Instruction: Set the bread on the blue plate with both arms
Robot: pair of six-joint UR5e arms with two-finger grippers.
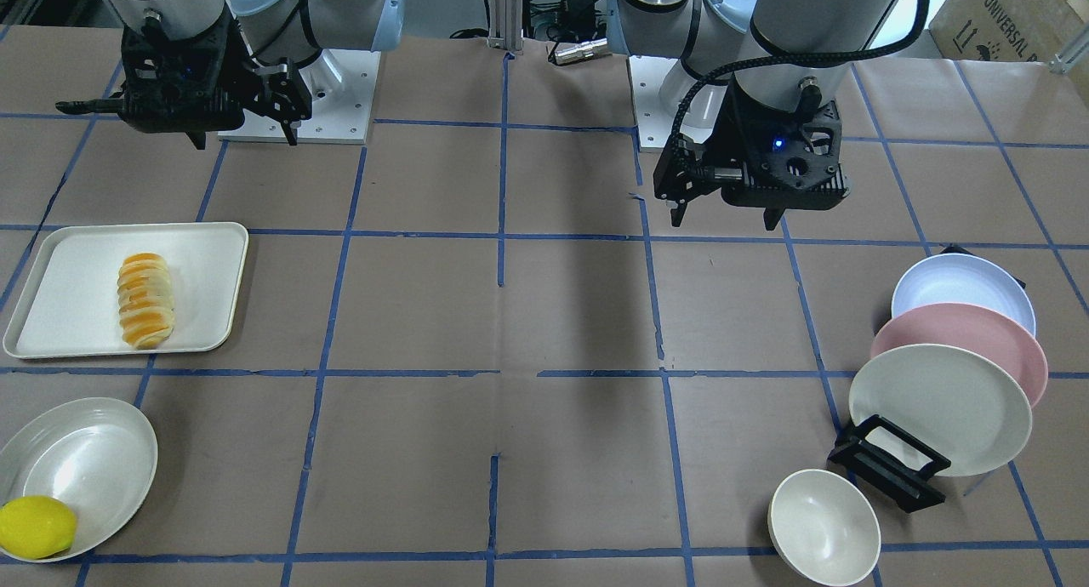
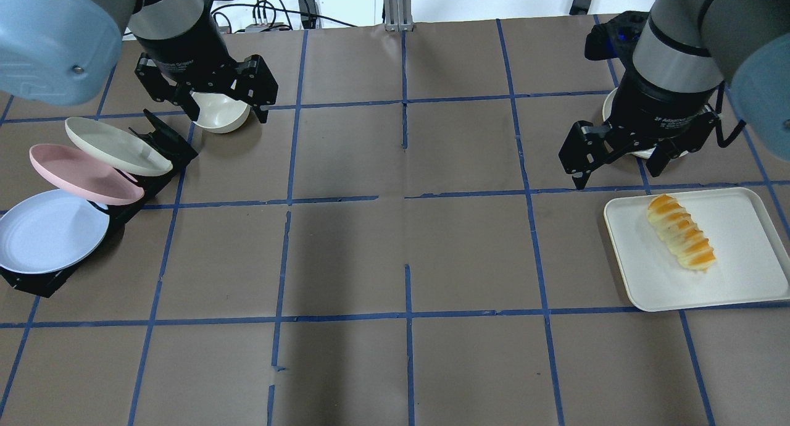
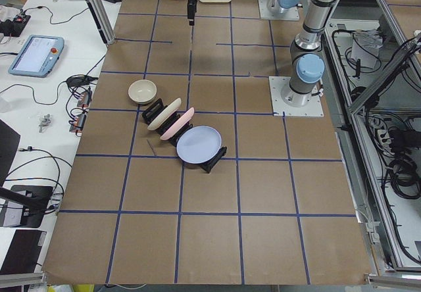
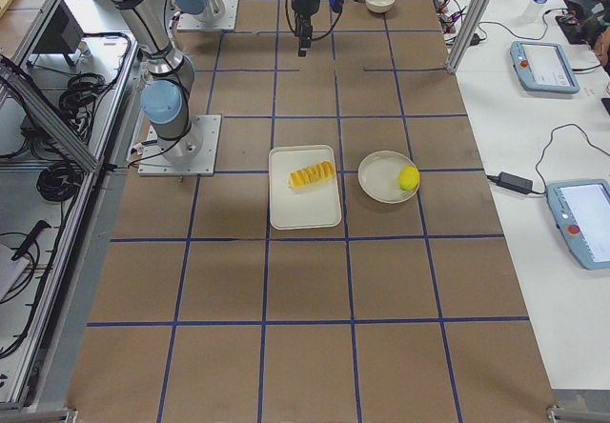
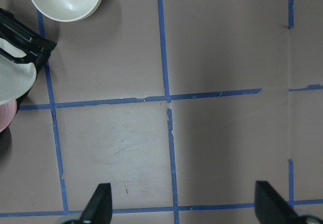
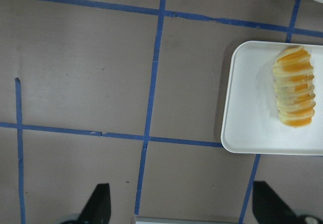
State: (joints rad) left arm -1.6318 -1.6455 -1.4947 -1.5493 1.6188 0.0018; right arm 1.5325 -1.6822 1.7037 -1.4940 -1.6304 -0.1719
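Note:
The bread (image 1: 146, 300), an orange-and-cream striped roll, lies on a white tray (image 1: 68, 272); it also shows in the overhead view (image 2: 681, 231) and the right wrist view (image 6: 294, 89). The blue plate (image 1: 961, 289) leans in a black rack (image 1: 889, 464), behind a pink plate and a cream plate; it also shows in the overhead view (image 2: 49, 230). My left gripper (image 1: 725, 219) hovers open and empty above the table, toward the middle from the rack. My right gripper (image 1: 247, 138) hovers open and empty, nearer the robot's base than the tray. Both wrist views show the fingertips (image 5: 98, 204) (image 6: 98, 204) wide apart.
The pink plate (image 1: 978, 336) and the cream plate (image 1: 936, 404) stand in the same rack. A small cream bowl (image 1: 823, 526) sits beside the rack. A grey bowl (image 1: 85, 451) holds a yellow lemon (image 1: 36, 527) near the tray. Blue tape lines grid the brown table.

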